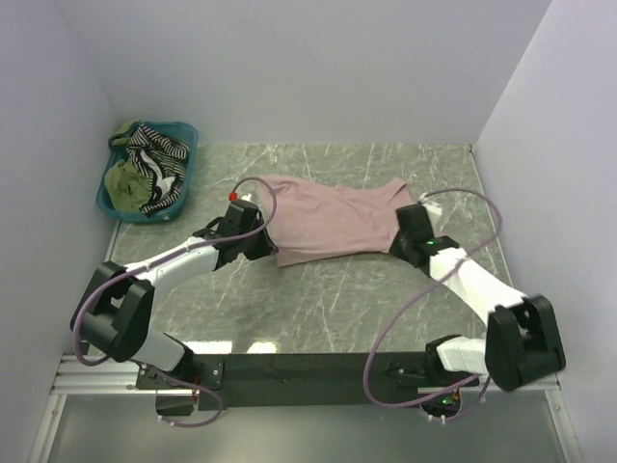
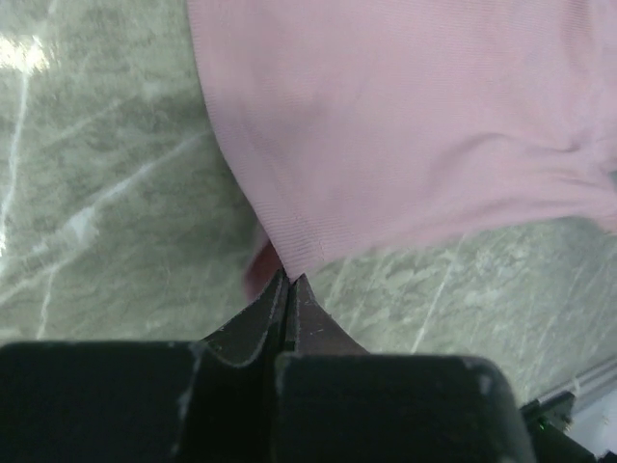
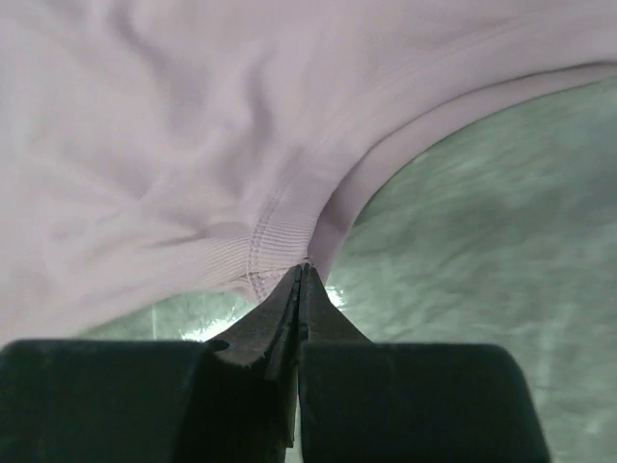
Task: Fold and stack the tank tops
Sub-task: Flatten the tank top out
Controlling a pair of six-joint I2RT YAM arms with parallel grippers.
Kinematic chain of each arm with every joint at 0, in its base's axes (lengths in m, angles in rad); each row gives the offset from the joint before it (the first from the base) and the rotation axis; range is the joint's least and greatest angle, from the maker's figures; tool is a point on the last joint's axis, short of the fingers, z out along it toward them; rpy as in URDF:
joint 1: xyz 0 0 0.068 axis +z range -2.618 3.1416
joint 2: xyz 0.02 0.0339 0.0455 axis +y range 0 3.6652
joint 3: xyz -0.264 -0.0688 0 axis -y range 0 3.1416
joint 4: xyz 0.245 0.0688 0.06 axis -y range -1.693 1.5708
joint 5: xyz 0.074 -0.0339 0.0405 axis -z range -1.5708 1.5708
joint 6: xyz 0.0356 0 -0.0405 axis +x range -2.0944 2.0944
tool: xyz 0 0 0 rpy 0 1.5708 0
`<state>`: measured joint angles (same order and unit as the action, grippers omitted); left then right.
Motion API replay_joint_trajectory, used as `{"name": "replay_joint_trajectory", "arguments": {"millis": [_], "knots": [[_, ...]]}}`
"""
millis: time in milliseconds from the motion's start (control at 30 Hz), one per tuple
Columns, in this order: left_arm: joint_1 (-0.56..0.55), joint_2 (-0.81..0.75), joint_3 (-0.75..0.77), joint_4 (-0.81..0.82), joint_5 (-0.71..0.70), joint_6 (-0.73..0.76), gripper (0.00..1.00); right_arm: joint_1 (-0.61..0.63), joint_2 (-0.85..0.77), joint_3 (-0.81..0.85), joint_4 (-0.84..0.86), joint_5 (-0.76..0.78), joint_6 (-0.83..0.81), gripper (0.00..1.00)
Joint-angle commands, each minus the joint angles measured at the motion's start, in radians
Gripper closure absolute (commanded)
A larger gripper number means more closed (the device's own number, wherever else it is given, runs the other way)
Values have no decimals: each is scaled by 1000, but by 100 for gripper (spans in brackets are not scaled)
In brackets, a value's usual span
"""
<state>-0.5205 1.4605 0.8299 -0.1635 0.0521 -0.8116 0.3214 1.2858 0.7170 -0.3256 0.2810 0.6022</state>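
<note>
— Where do we find the pink tank top (image 1: 333, 217)?
— Spread on the desk (image 1: 337, 309), its long axis running left to right, hem to our left, armholes to our right.
— And our hands?
— Left hand (image 2: 289, 282) pinched on a hem corner; right hand (image 3: 304, 270) pinched on an armhole seam.

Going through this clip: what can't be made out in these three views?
Left wrist view: how much cloth the shut left claw pinches, hidden inside its jaws; the pink tank top runs off the frame.
Right wrist view: same for the right claw at the seam.
Top view: both claws' tips, covered by the wrists.
Top view: how many tops fill the teal basket; the striped top and olive top overlap, too small.
</note>
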Motion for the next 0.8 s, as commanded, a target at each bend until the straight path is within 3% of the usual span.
{"name": "replay_joint_trajectory", "arguments": {"millis": [0, 333, 567, 767], "knots": [[2, -43, 11, -44, 70, -32, 99, -85, -136, 7, -79, 38, -41, 100], [-30, -112, -250, 4, 210, -116, 99, -113, -276, -83, -154, -31, -19, 100], [-254, -109, -249, -22, 166, -152, 99, -104, -310, -71, -184, -19, -9, 100], [-263, -152, -203, -86, 94, -144, 99, -84, -333, -91, -179, -43, 4, 100]]}}
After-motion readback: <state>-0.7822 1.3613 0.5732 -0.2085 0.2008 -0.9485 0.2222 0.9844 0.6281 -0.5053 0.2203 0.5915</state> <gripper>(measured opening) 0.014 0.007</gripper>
